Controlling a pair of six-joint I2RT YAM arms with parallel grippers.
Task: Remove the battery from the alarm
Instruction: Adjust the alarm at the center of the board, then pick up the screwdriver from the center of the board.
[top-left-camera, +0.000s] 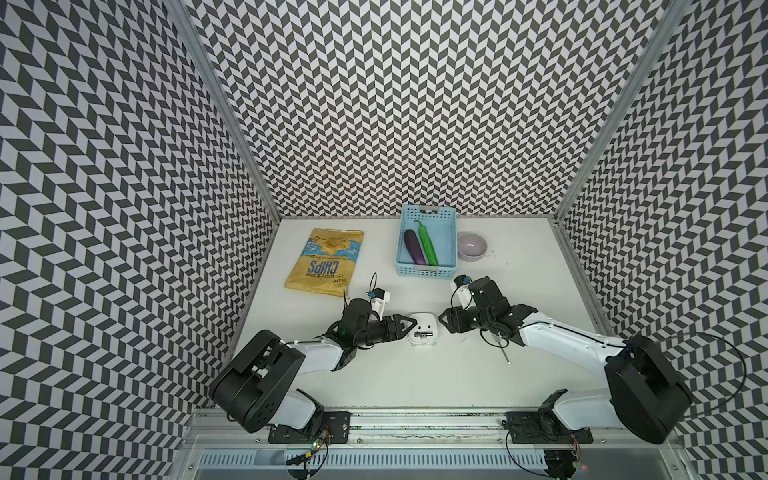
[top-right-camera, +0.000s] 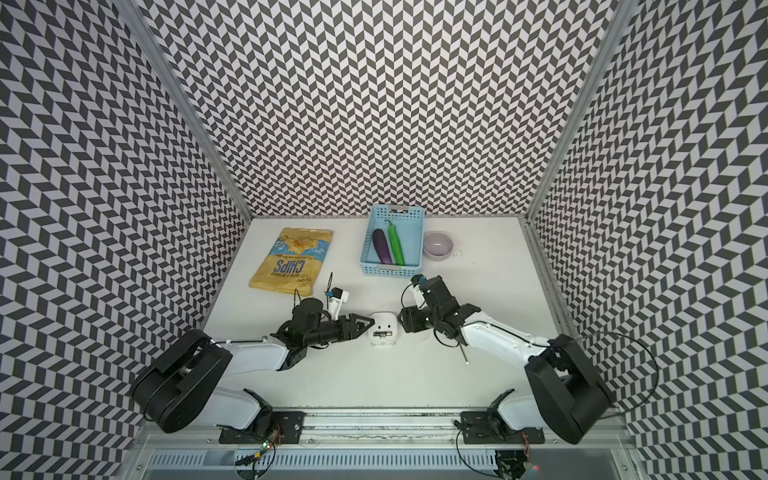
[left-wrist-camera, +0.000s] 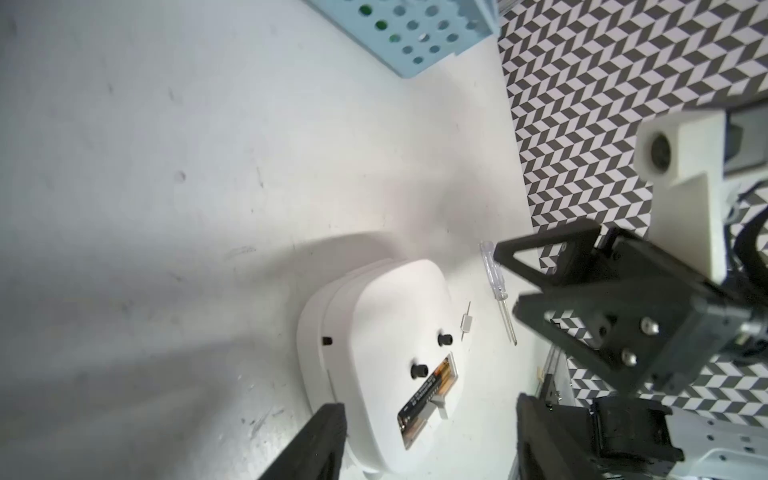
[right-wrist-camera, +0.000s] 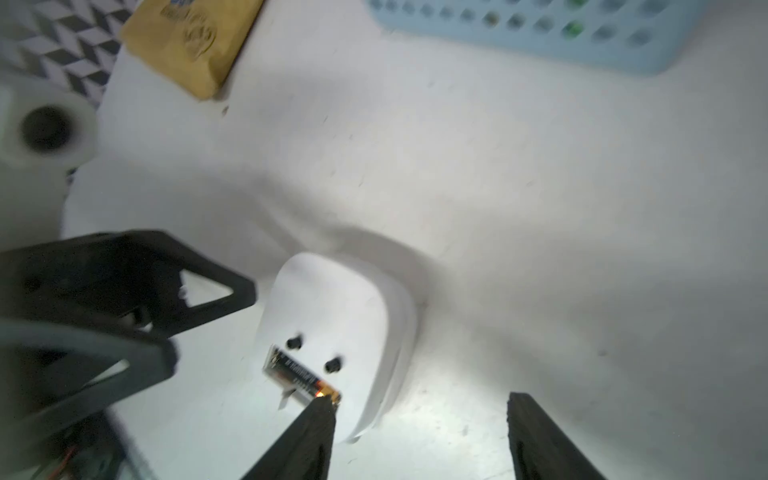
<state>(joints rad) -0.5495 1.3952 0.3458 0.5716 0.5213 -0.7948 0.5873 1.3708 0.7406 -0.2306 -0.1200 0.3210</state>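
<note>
Both top views: white worktop (top-left-camera: 374, 374), black-and-white chevron walls (top-left-camera: 415, 104). Yellow bag (top-left-camera: 325, 262) lettered "CHIPS". Left hand (top-left-camera: 409, 328), right hand (top-left-camera: 444, 324): spread open, empty, flanking alarm (top-left-camera: 422, 330).

White links (top-left-camera: 559, 336) join bulky black joint housings (top-left-camera: 249, 386), with white camera mounts (left-wrist-camera: 681, 153) and silver screws (left-wrist-camera: 649, 325).

walls (top-left-camera: 415, 104) black/white chevron. table (top-left-camera: 540, 270) white. chips bag (top-left-camera: 326, 262), centre left: mustard yellow, blue print. basket (top-left-camera: 426, 272) light blue; eggplant (top-left-camera: 414, 247) purple, pepper (top-left-camera: 429, 247) green. bowl (top-left-camera: 469, 254) lilac. alarm (top-left-camera: 423, 326) white, black knobs (left-wrist-camera: 420, 370); battery (left-wrist-camera: 424, 395) black, gold-copper end. arms (top-left-camera: 561, 340) white, black joints. screwdriver (left-wrist-camera: 492, 270) handle clear.
</note>
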